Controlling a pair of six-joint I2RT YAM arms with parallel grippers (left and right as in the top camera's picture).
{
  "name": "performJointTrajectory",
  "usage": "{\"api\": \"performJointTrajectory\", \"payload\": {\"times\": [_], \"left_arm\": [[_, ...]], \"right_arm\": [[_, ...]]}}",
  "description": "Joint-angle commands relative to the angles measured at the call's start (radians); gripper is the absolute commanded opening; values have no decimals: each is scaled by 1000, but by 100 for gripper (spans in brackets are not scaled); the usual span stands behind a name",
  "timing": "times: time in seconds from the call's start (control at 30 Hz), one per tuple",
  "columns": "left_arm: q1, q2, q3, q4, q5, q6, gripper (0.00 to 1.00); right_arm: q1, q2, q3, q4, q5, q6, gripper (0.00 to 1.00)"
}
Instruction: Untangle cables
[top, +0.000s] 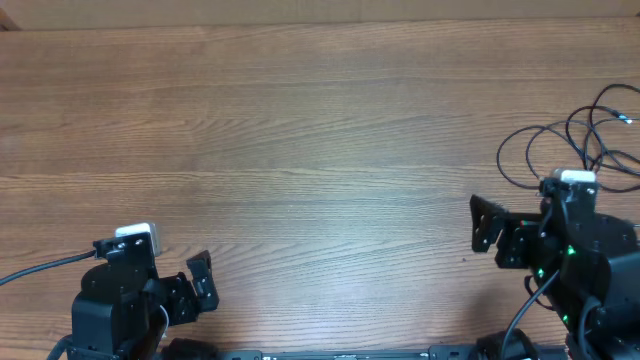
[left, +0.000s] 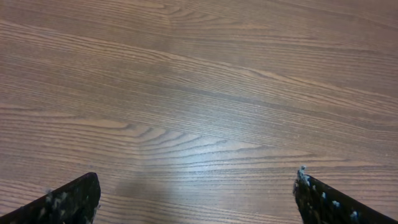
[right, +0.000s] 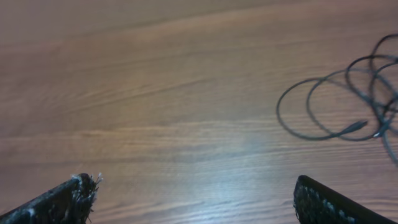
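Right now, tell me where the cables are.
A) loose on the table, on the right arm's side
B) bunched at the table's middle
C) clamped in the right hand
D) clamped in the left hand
A: the cables lie in loose loops on the table at its right side, off to one side of the open right hand, which holds nothing.

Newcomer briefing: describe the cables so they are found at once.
On the wooden table, look to its far right edge, just beyond the right arm. The cables lie there as thin black loose loops, slimmer than the arm's own wires.
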Motion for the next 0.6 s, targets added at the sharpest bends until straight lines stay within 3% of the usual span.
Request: {"api": "performJointTrajectory", "payload": {"times": [0.0,0.4,0.57], "left_arm": [[2,-8,-5,2,-13,1,99],[2,-8,-5,2,-13,1,100],[2,-8,-6,2,-13,1,100]], "right_arm": [[-60,-31,-7,60,32,-42,100],[-179,-162,-13,296,31,-46,100],[-186,-254,-129,444,31,-54,100]]}}
